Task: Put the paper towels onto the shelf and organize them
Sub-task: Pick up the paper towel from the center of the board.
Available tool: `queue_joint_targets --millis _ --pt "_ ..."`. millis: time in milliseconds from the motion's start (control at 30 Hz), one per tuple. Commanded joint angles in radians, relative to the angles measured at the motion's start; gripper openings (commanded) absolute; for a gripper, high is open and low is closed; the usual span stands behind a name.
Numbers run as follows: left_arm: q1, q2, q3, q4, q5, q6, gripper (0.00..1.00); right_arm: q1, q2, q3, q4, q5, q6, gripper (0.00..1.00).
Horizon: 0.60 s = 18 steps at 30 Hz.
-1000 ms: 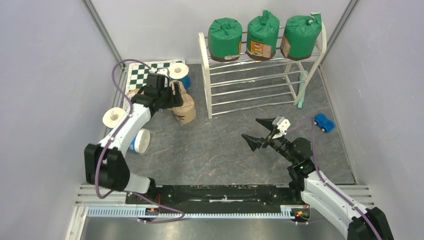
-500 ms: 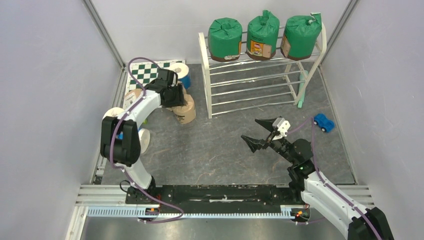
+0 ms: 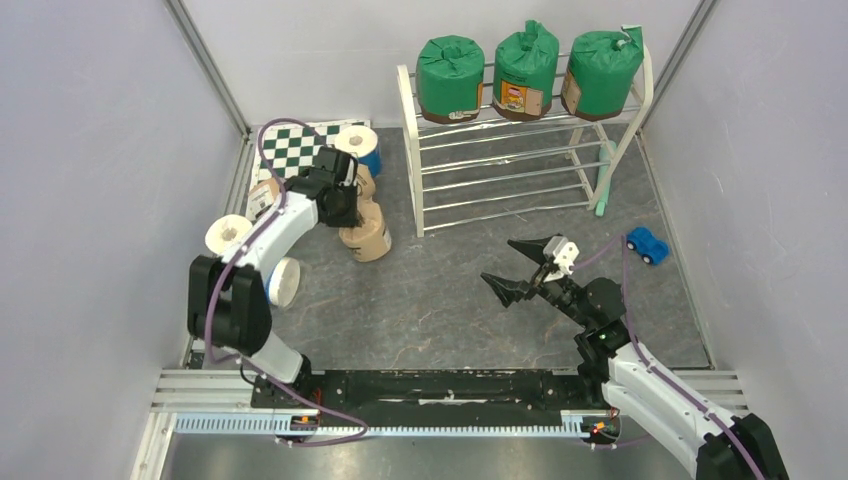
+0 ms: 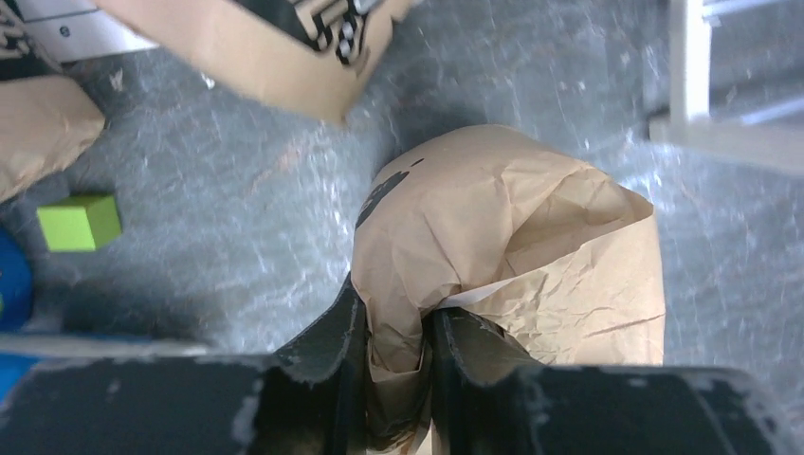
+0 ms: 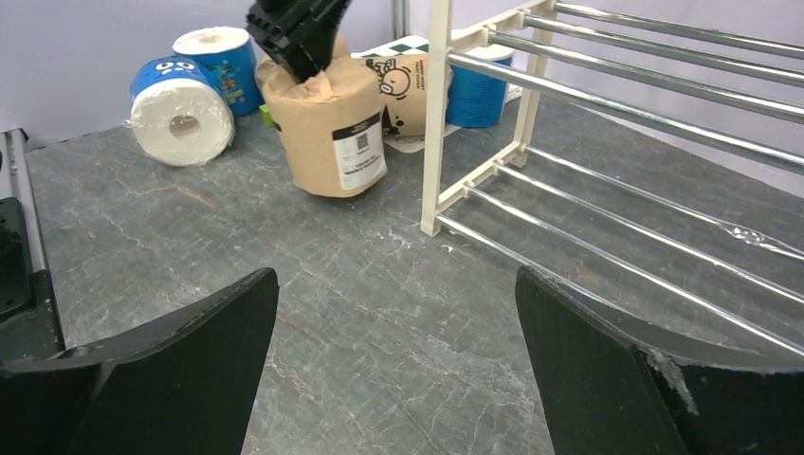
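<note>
Grasp step: left tool (image 4: 393,346) clenches the tan roll (image 4: 512,246) by its twisted top, just beneath it. Next calls for lifting it rightward to the open floor. Right tool (image 3: 501,262) gapes empty.

Open floor (image 3: 430,290) separates the right tool (image 3: 497,261) from the shelf (image 3: 411,150), whose top tier three green rolls (image 3: 525,65) fill.

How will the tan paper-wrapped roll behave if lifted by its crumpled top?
Floppy hold, likely: the left tool pinches only crumpled wrapper atop the tan paper-wrapped cylindrical roll, so it may swing. It leans now, so it could tip. Thin paper might tear.
</note>
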State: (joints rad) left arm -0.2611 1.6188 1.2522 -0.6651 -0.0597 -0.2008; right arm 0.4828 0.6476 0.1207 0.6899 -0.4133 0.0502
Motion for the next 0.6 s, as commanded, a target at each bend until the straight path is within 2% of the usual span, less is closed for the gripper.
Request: queue_joint_targets --millis 0,267,400,567 --pt "-0.088 -0.185 -0.073 -0.061 -0.076 0.066 0.18 0.015 0.01 0.027 0.018 -0.043 -0.013 0.98" --pt "-0.349 -0.463 -0.273 -0.048 -0.262 0.0 0.13 0.084 0.096 0.089 -0.032 -0.054 -0.006 0.98" --pt "-0.459 -0.56 -0.34 -0.025 -0.246 -0.085 0.11 0.157 0.147 0.131 -0.034 -0.037 0.016 0.98" --pt "-0.576 -0.587 -0.402 0.011 -0.238 -0.172 0.1 0.285 0.229 0.175 -0.029 0.064 0.028 0.98"
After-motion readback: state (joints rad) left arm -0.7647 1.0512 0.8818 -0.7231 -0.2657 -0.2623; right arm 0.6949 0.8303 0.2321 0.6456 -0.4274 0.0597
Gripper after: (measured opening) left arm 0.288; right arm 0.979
